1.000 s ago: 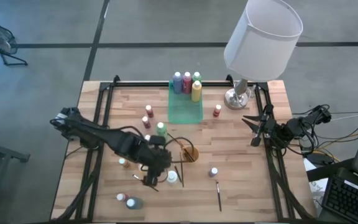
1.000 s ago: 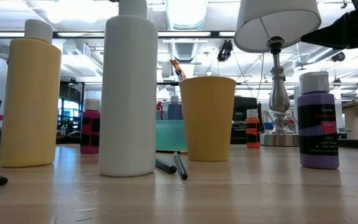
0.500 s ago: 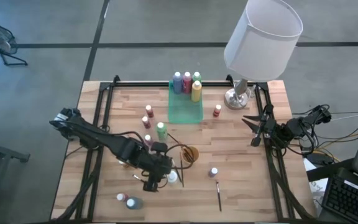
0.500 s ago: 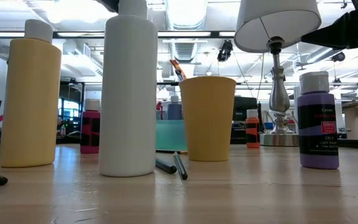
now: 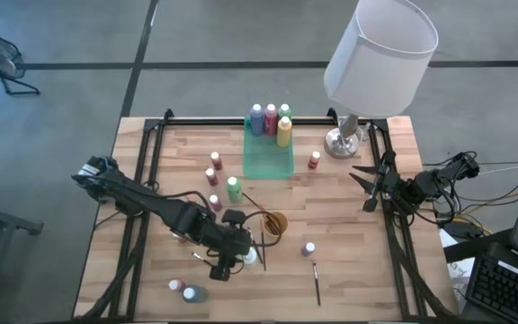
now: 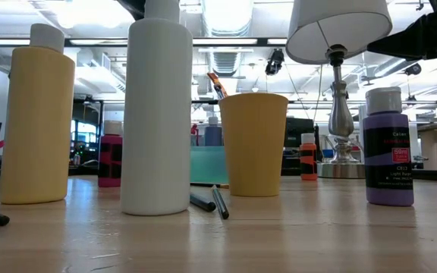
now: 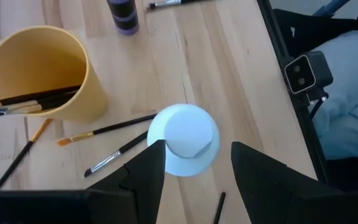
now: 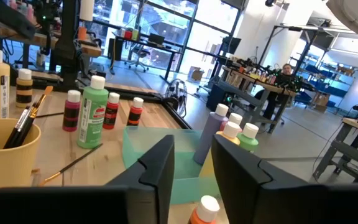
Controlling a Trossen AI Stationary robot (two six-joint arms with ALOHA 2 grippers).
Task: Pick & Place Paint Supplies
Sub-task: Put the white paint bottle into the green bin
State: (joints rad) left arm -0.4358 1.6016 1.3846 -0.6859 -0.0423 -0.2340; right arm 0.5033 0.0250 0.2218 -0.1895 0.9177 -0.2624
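The left end effector (image 7: pixel 194 162) is open above the white paint bottle (image 7: pixel 183 138); the right end effector (image 8: pixel 191 165), also open, waits at the worktop (image 5: pixel 349 225) edge.

Open-plan lab, workbenches (image 8: pixel 263 93), glass partitions (image 8: pixel 160 28)

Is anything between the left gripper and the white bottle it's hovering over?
Nothing visible. In the left wrist view the left gripper hangs open right above the white bottle, its cap showing bare between the two fingers. Paintbrushes lie on the table beside the bottle, and the yellow cup stands off to one side, not underneath.
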